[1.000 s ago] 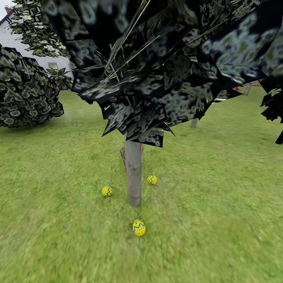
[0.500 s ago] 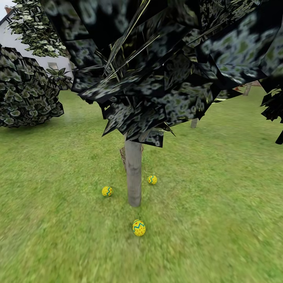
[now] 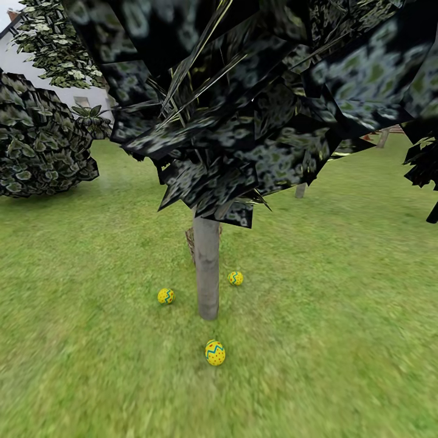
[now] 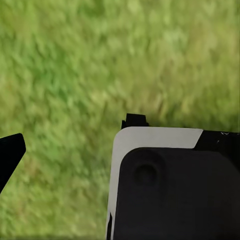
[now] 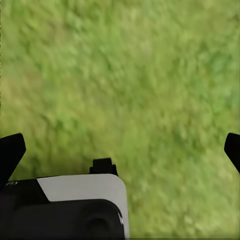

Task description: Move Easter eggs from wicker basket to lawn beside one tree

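Head view: three Easter eggs (image 3: 215, 353) ring the tree (image 3: 207, 267); right wrist view: hand (image 5: 120, 150) spread wide over bare lawn (image 5: 130, 65).

Head view: looks forward and down at a tree (image 3: 207, 267) close ahead on the lawn (image 3: 340, 292). Both wrist views: face straight down, near the grass, the surface all share.

3 yellow eggs (image 3: 215, 353) with blue zigzags, grey-brown trunk (image 3: 207, 267), mottled green lawn (image 3: 340, 292)

Round leafy bush (image 3: 42, 146) at left, white house wall (image 3: 18, 61) behind it
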{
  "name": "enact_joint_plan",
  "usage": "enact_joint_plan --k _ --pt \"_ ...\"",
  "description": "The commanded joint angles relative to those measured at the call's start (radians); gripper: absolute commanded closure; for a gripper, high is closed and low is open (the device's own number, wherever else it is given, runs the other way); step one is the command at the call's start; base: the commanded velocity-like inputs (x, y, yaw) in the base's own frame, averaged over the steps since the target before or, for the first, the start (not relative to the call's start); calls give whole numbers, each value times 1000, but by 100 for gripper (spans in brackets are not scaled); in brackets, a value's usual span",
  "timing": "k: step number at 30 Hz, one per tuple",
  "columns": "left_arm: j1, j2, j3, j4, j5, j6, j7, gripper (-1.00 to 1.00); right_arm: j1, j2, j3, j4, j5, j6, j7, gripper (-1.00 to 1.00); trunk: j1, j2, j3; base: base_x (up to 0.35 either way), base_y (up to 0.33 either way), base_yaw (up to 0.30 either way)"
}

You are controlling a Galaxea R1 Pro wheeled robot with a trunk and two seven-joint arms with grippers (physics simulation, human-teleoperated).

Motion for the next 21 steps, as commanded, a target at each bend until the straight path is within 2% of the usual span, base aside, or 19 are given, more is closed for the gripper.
enact_joint_plan --k 1,21 --pt "-1 0 -5 1 10 -3 -3 -100 -1 1 8 4 -8 -6 0 -100 0 -1 -1 0 0 0" --pt "-1 2 -5 1 12 -3 -3 -100 0 1 8 4 -8 -6 0 -100 0 -1 -1 0 0 0"
